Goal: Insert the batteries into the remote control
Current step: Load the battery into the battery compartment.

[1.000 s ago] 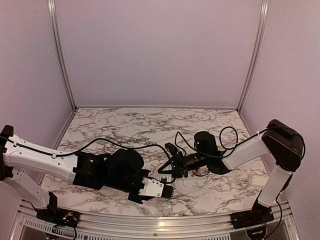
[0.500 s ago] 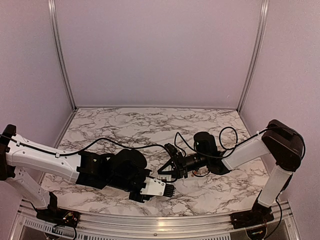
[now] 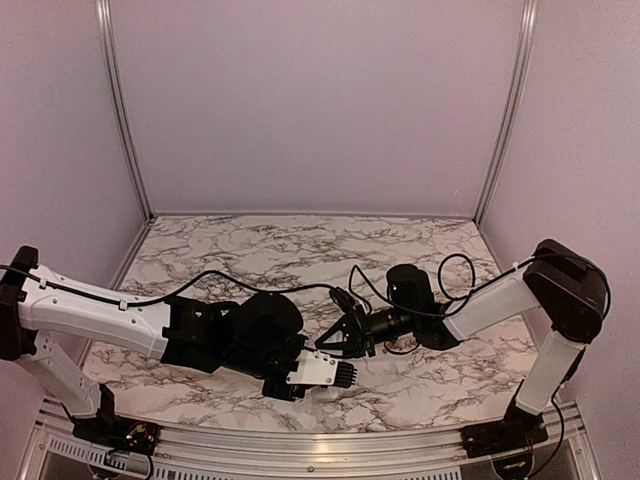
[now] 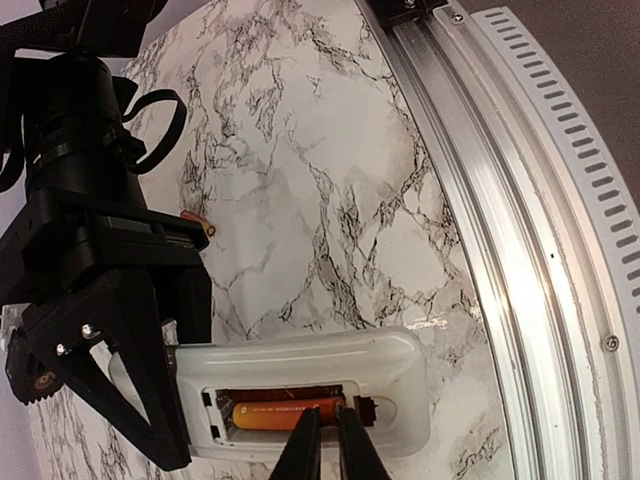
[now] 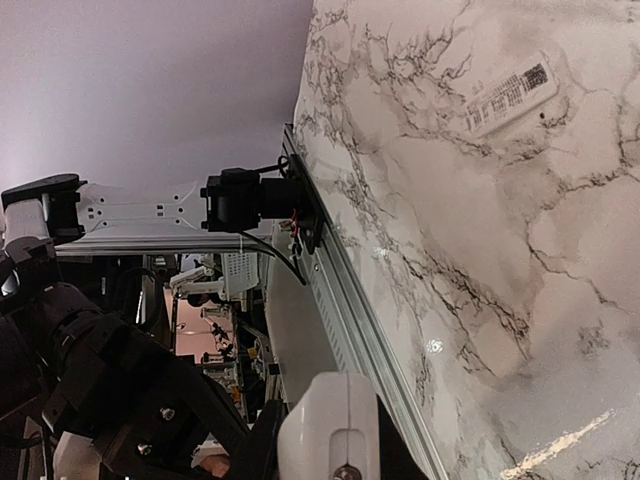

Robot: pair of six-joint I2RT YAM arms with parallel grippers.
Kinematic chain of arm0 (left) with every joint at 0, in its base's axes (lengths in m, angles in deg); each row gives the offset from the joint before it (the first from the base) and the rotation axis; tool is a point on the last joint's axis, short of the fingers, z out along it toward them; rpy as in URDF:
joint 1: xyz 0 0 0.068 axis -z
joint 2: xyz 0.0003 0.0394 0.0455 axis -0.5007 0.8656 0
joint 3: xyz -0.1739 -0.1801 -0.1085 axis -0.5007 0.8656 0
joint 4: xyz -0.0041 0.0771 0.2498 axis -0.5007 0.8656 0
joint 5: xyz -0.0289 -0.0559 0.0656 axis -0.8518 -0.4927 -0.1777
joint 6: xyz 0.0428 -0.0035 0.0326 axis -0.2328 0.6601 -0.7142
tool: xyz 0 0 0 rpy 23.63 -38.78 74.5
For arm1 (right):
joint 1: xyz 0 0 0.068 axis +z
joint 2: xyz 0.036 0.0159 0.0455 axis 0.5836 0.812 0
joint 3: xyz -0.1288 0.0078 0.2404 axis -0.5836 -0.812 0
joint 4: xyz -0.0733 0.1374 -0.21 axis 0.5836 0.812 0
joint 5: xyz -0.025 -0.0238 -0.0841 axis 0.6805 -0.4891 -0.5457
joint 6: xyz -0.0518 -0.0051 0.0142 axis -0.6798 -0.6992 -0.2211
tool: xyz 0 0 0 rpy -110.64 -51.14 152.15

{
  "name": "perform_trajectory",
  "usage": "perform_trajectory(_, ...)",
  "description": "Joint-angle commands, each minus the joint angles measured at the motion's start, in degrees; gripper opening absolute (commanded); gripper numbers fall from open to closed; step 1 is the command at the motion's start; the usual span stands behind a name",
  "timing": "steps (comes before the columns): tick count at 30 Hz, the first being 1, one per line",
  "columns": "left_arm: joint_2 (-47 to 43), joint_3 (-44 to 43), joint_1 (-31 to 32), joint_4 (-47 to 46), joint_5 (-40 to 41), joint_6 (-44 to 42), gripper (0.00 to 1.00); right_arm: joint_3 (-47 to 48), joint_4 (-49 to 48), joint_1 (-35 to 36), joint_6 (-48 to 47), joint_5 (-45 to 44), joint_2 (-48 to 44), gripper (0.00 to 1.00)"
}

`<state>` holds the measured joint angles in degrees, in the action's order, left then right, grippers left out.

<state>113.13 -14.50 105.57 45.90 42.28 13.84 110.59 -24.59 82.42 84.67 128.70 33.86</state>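
Left claw [image 4: 323, 425] is clenched almost tight with nothing between the fingers. Its tips sit on the right end of the orange battery [image 4: 285, 411], which lies in the bay of the remote control [image 4: 395, 375] at the bottom of the left wrist frame. The darker orange strip in the slot just above it looks like the empty part of the bay, but it's in shadow.

Right claw [image 3: 335, 348] straddles the remote's left end with one finger across its open battery side and the other behind its back, so I'd say it's grasping the remote.

What I'd worry about:
- Those tips are narrow and the cell is round. If the push goes off-centre, they could skid off and flick the battery out of the bay.
- Pressing at one end could tip the remote in the other claw's grip, because that grip is only at the far end.
- Both claws are packed tight in the lower middle of the top view, so a sideways correction risks finger-on-finger contact.

Room: the aluminium rail [image 4: 520, 200] is near the remote, on the right of the wrist frame, so a popped cell could roll there. Bare bench [image 4: 330, 150] opens up toward the top. The white cover piece [image 5: 510, 95] lies well apart.
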Motion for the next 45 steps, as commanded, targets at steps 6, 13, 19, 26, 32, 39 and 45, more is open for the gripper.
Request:
perform_trajectory(6,4.30,-2.44,-1.70,7.35,0.75,1.60,0.07,1.76,-0.81,0.84,0.10,1.09,-2.20,0.00)
perform_trajectory(13,6.05,-3.49,-2.21,8.61,3.28,2.49,0.08,1.80,-0.31,0.90,-0.54,0.84,-2.68,0.00)
perform_trajectory(19,1.06,-1.81,-2.23,4.17,3.75,5.25,0.19,1.90,1.56,0.83,-2.66,-0.61,-2.96,0.00)
perform_trajectory(26,-6.52,3.01,-2.14,0.14,6.15,6.55,0.21,1.67,1.09,0.26,-3.00,-1.00,-3.02,0.00)
perform_trajectory(32,-9.10,5.39,-2.14,-3.29,8.79,16.11,0.51,1.71,1.28,-0.12,-3.69,-1.81,-3.29,0.00)
perform_trajectory(39,-13.82,8.49,-3.17,-11.73,11.19,43.49,0.99,1.94,0.16,-0.84,-4.41,-2.99,-3.86,0.00)
perform_trajectory(45,-14.63,12.59,-4.60,-19.99,5.34,60.80,0.99,2.60,-0.02,-0.93,-5.22,-3.34,-4.43,0.00)
